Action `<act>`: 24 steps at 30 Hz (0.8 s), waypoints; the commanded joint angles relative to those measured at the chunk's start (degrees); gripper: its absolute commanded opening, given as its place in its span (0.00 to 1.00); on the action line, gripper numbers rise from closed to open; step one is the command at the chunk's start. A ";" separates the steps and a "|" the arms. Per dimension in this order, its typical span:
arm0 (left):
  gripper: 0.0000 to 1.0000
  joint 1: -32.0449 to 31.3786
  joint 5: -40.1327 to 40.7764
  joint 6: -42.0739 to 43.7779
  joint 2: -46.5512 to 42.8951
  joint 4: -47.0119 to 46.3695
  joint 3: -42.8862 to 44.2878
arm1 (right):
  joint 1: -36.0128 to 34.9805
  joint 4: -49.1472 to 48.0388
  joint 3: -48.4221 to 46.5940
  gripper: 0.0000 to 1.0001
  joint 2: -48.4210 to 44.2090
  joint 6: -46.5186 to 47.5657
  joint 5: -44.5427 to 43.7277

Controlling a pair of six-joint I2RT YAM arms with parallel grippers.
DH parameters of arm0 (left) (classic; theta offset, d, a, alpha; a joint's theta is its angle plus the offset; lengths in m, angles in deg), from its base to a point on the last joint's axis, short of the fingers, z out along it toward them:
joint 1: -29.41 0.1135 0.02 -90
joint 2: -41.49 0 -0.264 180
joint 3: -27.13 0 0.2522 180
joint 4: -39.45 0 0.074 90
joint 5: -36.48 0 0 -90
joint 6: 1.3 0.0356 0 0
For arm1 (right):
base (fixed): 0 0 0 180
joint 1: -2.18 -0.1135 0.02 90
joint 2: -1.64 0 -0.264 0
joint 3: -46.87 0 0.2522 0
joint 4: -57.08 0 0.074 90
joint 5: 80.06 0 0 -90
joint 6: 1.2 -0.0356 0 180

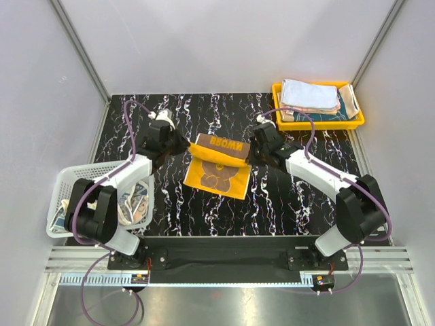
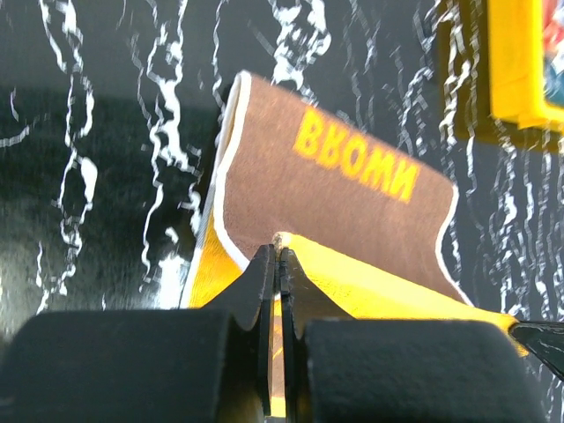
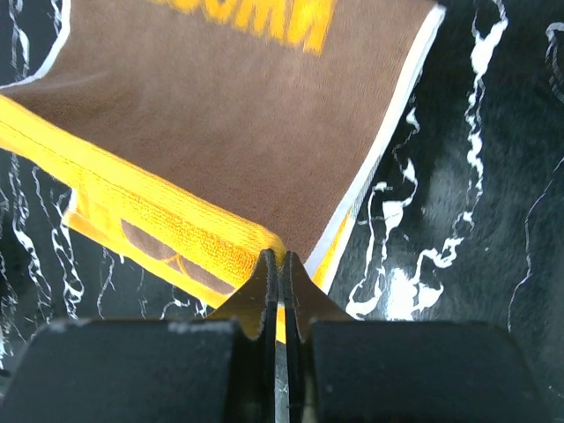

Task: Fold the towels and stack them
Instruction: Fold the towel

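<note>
A brown towel with yellow lettering (image 1: 219,157) lies in the middle of the black marbled table, its far end lifted and curled over its yellow side. My left gripper (image 1: 182,145) is shut on the towel's left corner, seen in the left wrist view (image 2: 279,256) against the brown towel (image 2: 344,203). My right gripper (image 1: 253,153) is shut on the right corner, seen in the right wrist view (image 3: 280,264) on the towel (image 3: 247,115). Several folded towels (image 1: 311,96) lie stacked in the yellow tray. More towels (image 1: 136,201) lie in the white basket.
The yellow plastic tray (image 1: 358,122) stands at the back right of the table. The white mesh basket (image 1: 68,183) sits at the left edge beside my left arm. Grey walls close in the table on three sides.
</note>
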 commanded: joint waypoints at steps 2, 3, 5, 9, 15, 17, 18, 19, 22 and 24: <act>0.00 -0.23 0.49 -0.41 -2.45 -4.41 -2.89 | -1.48 -1.90 1.58 0.00 -1.34 -1.19 -1.06; 0.00 -0.32 0.58 -0.41 -2.45 -4.76 -4.02 | -1.91 -2.34 1.93 0.00 -1.17 -1.28 -0.98; 0.00 -0.41 0.32 -0.68 -2.63 -5.55 -5.08 | -2.35 -2.60 2.55 0.00 -0.91 -1.72 -0.98; 0.00 -0.41 0.14 -0.50 -2.72 -5.99 -6.41 | -2.62 -2.69 2.99 0.00 -0.73 -1.81 -1.41; 0.00 -0.50 0.05 0.29 -4.91 -4.68 -6.14 | -2.71 -1.47 2.64 0.00 -2.39 -1.72 -2.38; 0.00 -0.50 0.40 0.55 -5.53 -3.62 -5.88 | -2.71 -1.20 2.73 0.00 -2.75 -1.72 -1.95; 0.00 -0.50 0.41 0.64 -5.97 -3.44 -5.97 | -2.71 -1.28 2.99 0.00 -2.92 -1.64 -1.86; 0.00 -0.59 0.32 0.64 -6.06 -3.27 -6.14 | -2.88 -1.37 3.25 0.00 -2.84 -1.72 -1.77; 0.00 -0.50 0.06 0.55 -6.06 -3.79 -7.63 | -2.97 -2.43 4.83 0.00 -2.66 -2.34 -0.89; 0.00 -0.59 -0.03 0.38 -5.80 -4.06 -9.13 | -3.06 -3.82 6.33 0.00 -2.40 -2.69 -0.28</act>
